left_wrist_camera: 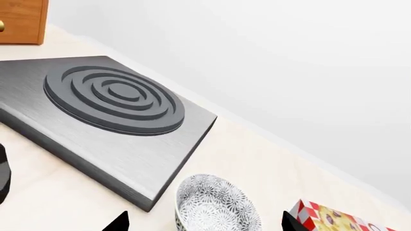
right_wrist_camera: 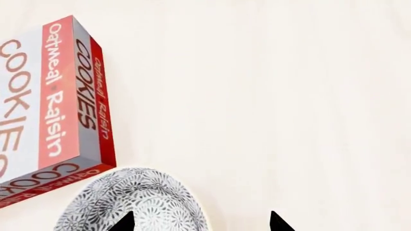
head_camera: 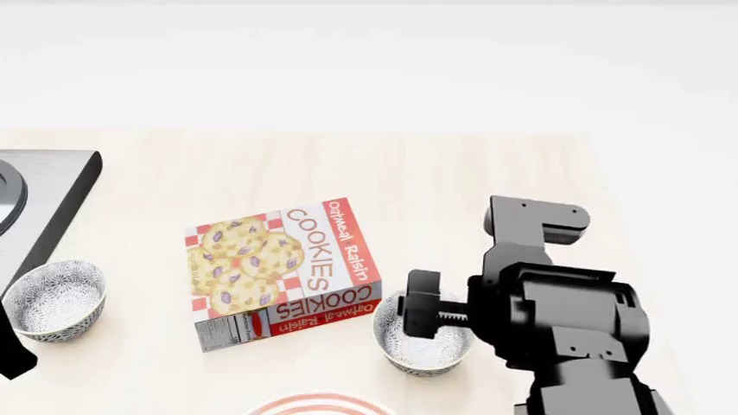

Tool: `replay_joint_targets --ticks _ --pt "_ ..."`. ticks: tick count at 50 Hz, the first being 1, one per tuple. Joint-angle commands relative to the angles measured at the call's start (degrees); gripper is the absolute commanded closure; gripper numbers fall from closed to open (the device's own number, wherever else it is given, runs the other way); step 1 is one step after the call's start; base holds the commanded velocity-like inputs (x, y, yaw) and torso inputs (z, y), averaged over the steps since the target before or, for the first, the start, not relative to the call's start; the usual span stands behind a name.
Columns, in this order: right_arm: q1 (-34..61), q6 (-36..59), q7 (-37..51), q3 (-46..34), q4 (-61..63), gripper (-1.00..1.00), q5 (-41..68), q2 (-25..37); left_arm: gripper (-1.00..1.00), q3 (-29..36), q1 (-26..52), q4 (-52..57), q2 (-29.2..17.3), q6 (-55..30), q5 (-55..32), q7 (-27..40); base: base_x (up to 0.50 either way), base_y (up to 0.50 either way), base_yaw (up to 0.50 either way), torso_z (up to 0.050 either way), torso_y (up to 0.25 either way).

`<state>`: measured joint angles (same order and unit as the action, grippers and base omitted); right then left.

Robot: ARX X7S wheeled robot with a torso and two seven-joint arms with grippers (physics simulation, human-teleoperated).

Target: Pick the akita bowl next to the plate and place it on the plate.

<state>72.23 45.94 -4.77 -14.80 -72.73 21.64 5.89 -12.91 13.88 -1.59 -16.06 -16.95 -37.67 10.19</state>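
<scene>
Two look-alike patterned bowls stand on the pale wooden table. The akita bowl [head_camera: 417,341] [right_wrist_camera: 138,197] is the one nearest the plate [head_camera: 321,405], of which only a red-ringed sliver shows at the head view's bottom edge. My right gripper [right_wrist_camera: 200,222] hovers open above this bowl, one fingertip over its inside and the other over bare table beyond its rim. My right arm [head_camera: 559,324] hides part of the bowl. The other bowl [head_camera: 54,298] [left_wrist_camera: 215,204] sits at the far left, and my left gripper [left_wrist_camera: 204,224] stands open with a fingertip on either side of it.
A cookie box [head_camera: 283,268] [right_wrist_camera: 57,101] [left_wrist_camera: 327,219] lies flat between the two bowls, close to the akita bowl. A grey stove slab [left_wrist_camera: 112,98] [head_camera: 41,194] with a ringed burner sits at the far left. A wooden cabinet [left_wrist_camera: 22,19] stands beyond it.
</scene>
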Motion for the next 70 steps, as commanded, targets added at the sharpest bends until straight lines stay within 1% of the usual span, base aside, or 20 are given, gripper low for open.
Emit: replay_joint_targets --ticks 1,27,30,47,48,53,54,60,62,63,65,70 --pt "-1.08 -1.12 -0.94 3.2 -2.16 -1.0 -3.16 -0.49 -1.0 0.15 0.1 -0.28 -0.07 0.23 -0.09 0.04 0.0 0.0 0.0 0.0 0.0" --pt "-3.31 -1.37 -3.79 12.41 -2.19 -1.0 -11.01 -0.9 -1.0 0.36 -0.05 0.18 -0.33 0.09 -0.68 0.68 0.0 0.0 0.0 0.0 0.0" --pt "-3.35 -1.64 -5.13 13.81 -2.18 -1.0 -11.19 -0.92 -1.0 0.39 -0.14 0.25 -0.35 0.09 -0.74 0.74 0.0 0.0 0.0 0.0 0.0" --pt "-4.0 -1.8 -5.85 16.72 -2.19 -1.0 -15.67 -1.46 -1.0 0.54 -0.18 0.1 -0.51 0.31 -1.01 0.8 0.0 0.0 0.0 0.0 0.0" --pt "-3.99 -2.1 -5.11 16.69 -2.18 1.0 -16.12 -1.53 -1.0 0.57 -0.15 -0.04 -0.5 0.42 -0.96 0.74 0.0 0.0 0.0 0.0 0.0" --pt "-3.72 -2.17 -4.06 16.57 -2.17 1.0 -17.43 -1.84 -1.0 0.61 -0.22 0.31 -0.61 0.22 -1.16 0.95 0.0 0.0 0.0 0.0 0.0" --pt "-3.83 -3.18 -2.97 16.78 -2.16 1.0 -17.62 -1.8 -1.0 0.61 -0.2 0.23 -0.61 0.25 -1.14 0.98 0.0 0.0 0.0 0.0 0.0" --pt "-3.15 -5.77 -3.43 15.33 -1.4 1.0 -19.18 -2.32 -1.0 0.72 -0.18 0.04 -0.61 0.46 -1.12 0.94 0.0 0.0 0.0 0.0 0.0" --pt "-5.07 -3.16 -3.11 14.98 5.05 1.0 -19.36 -2.49 -1.0 0.77 -0.08 -0.28 -0.59 0.64 -1.05 0.85 0.0 0.0 0.0 0.0 0.0" --pt "-7.74 2.05 -3.41 15.39 13.65 1.0 -18.64 -2.53 -1.0 0.78 -0.16 0.0 -0.63 0.52 -1.13 0.96 0.0 0.0 0.0 0.0 0.0" --pt "-11.4 8.37 -3.29 14.87 27.45 1.0 -18.38 -2.51 -1.0 0.83 -0.04 -0.41 -0.57 0.77 -0.99 0.81 0.0 0.0 0.0 0.0 0.0" --pt "-15.73 16.85 -2.85 13.89 45.63 1.0 -18.09 -1.98 -1.0 0.85 -0.17 -0.33 -0.6 0.87 -1.06 0.85 0.0 0.0 0.0 0.0 0.0"
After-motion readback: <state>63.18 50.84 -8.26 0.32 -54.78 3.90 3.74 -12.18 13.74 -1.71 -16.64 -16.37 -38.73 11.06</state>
